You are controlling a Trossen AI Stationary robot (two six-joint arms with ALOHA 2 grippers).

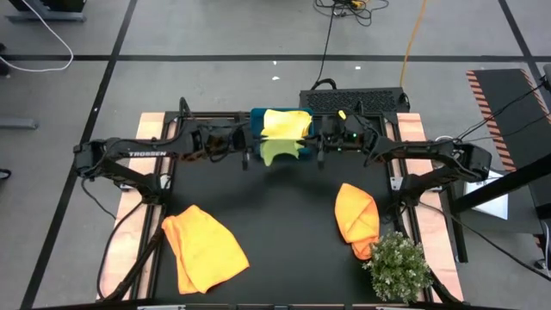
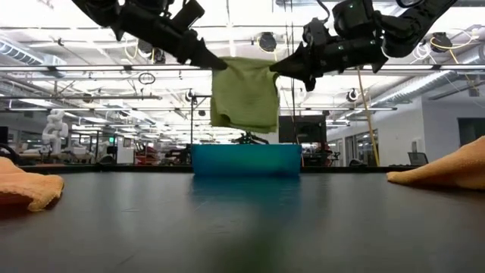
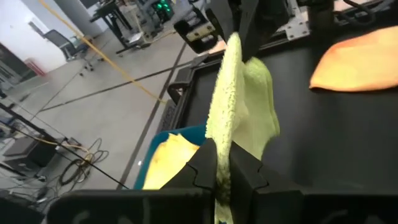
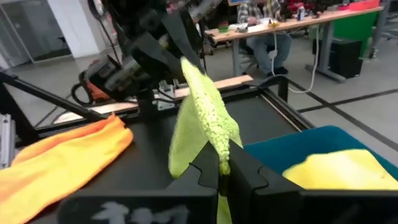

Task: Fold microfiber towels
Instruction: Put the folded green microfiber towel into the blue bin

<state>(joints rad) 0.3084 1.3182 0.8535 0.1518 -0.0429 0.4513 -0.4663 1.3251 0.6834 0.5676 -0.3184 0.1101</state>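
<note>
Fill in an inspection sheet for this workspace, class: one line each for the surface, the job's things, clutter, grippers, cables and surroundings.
Surface: black table top, bare in the middle.
Job's things: lime green towel held up in the air between both arms, above the teal tray; pale yellow towel lying in the tray; two orange towels crumpled on the table.
Clutter: small bushy plant at a table corner.
Grippers: left gripper and right gripper each shut on an edge of the lime green towel.
Cables: several on the floor beyond the table.
Surroundings: seated person at a desk; workshop benches.
</note>
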